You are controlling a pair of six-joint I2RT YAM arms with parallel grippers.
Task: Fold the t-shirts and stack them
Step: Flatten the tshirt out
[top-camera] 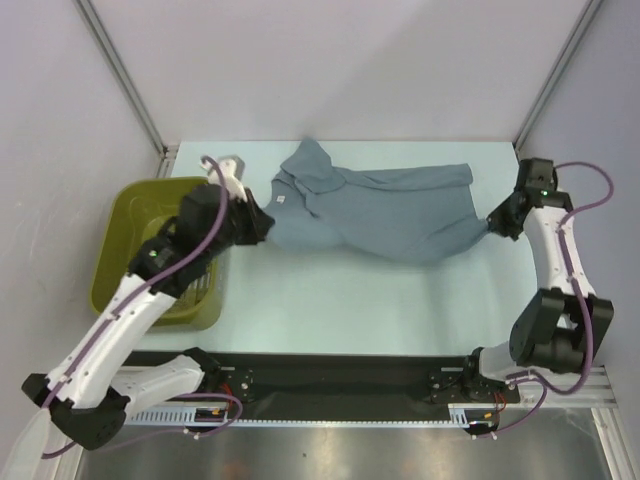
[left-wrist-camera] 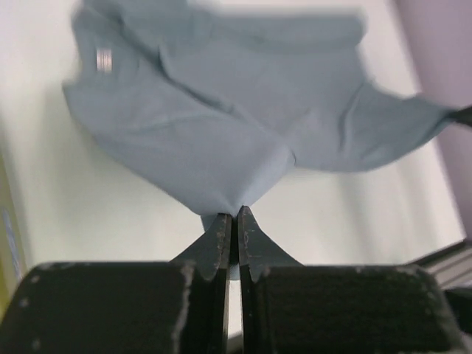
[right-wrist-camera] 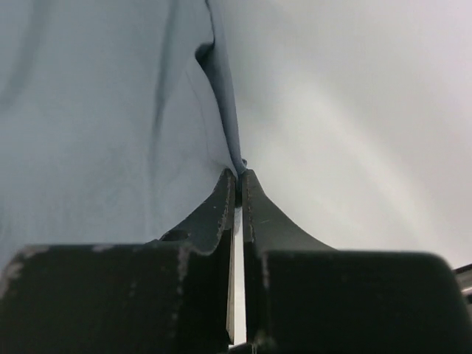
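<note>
Pinched shut on cloth, the left gripper [top-camera: 262, 222] clamps a bunched edge at the left end of the slate blue-grey t-shirt [top-camera: 380, 215], and the right gripper [top-camera: 490, 222] is likewise closed on a thin fold at the shirt's right end. The pale table [top-camera: 350, 300] carries everything. Across its far half the t-shirt is drawn out sideways between the two grippers, rumpled and unfolded, with one part pointing toward the back wall and its right end pulled to a point. An olive basket [top-camera: 125, 215] stands at the table's left edge, beside and partly under the left arm, apart from the shirt. In the left wrist view the left gripper [left-wrist-camera: 234, 212] has its dark fingers pressed together, with the t-shirt [left-wrist-camera: 221, 125] tapering down into the tips. In the right wrist view the right gripper [right-wrist-camera: 240, 174] nips a narrow ridge of the t-shirt [right-wrist-camera: 88, 110]. A small white label [left-wrist-camera: 104, 59] shows near the shirt's left end.
</note>
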